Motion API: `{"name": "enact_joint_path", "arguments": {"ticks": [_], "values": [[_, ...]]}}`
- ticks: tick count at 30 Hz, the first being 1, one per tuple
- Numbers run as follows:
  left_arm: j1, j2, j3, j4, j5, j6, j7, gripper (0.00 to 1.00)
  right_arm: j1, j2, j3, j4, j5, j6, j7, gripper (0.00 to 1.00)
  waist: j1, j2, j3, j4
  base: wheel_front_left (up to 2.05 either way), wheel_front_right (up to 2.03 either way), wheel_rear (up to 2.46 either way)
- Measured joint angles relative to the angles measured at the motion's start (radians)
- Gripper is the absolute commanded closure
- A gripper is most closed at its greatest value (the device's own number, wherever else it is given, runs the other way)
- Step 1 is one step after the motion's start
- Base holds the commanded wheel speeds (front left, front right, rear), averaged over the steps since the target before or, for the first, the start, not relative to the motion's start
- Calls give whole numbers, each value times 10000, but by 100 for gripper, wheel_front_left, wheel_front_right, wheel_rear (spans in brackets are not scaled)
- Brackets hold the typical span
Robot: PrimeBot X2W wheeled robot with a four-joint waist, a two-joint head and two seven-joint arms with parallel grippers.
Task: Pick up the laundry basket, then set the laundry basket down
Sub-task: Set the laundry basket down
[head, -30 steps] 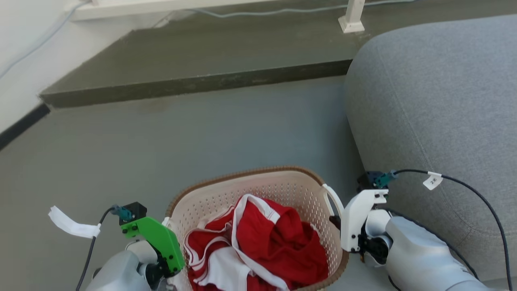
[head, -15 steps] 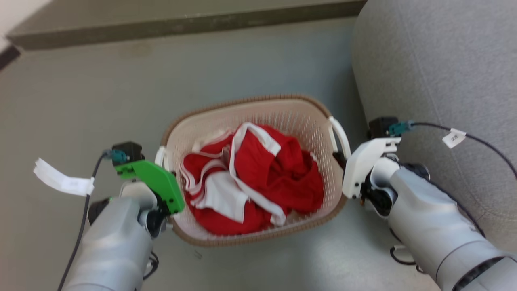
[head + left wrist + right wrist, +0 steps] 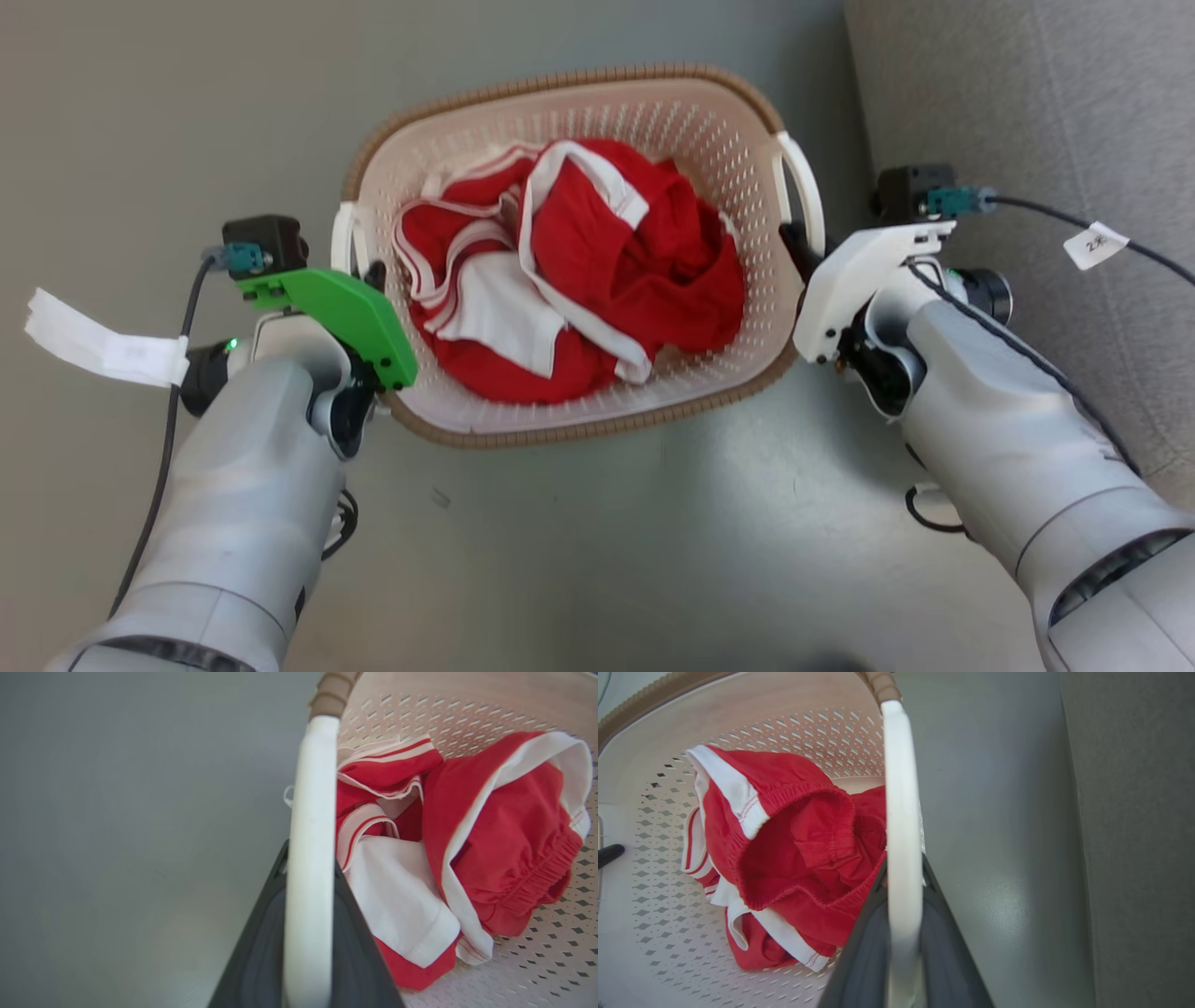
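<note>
The laundry basket (image 3: pixel 560 431), cream and perforated with a brown woven-look rim, is held between my two arms over the grey floor. Red and white clothes (image 3: pixel 597 261) fill it. My left gripper (image 3: pixel 373 280) is shut on the basket's left loop handle (image 3: pixel 310 835), which runs between its dark fingers (image 3: pixel 261 952). On the other side, my right gripper (image 3: pixel 795 245) is shut on the right loop handle (image 3: pixel 901 812), pinched between its fingers (image 3: pixel 864 961). I cannot tell whether the basket's bottom touches the floor.
A grey sofa (image 3: pixel 1027 112) stands close along the right side of the basket and my right arm. Bare grey floor (image 3: pixel 607 560) lies in front of the basket and to its left. Black cables with white tags hang from both wrists.
The head camera has tilted down, so the step and wall have left the picture. Both grippers keep their hold on the handles, and the basket now looks a little larger.
</note>
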Motion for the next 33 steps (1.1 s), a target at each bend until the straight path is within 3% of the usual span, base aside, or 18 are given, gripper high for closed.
{"name": "enact_joint_path", "arguments": {"ticks": [17, 33], "values": [[-1406, 10, -33, -314, 447, 213, -1430, 100, -1453, -209, -127, -58, -196, -255, -993, 100, 0, 0, 2463, 55, 0, 0, 0], [-2227, -12, -105, 61, 593, 196, -1609, 100, -2155, -238, -226, 117, -251, -249, -1246, 100, -1, 0, 4241, 192, 0, 0, 0]]}}
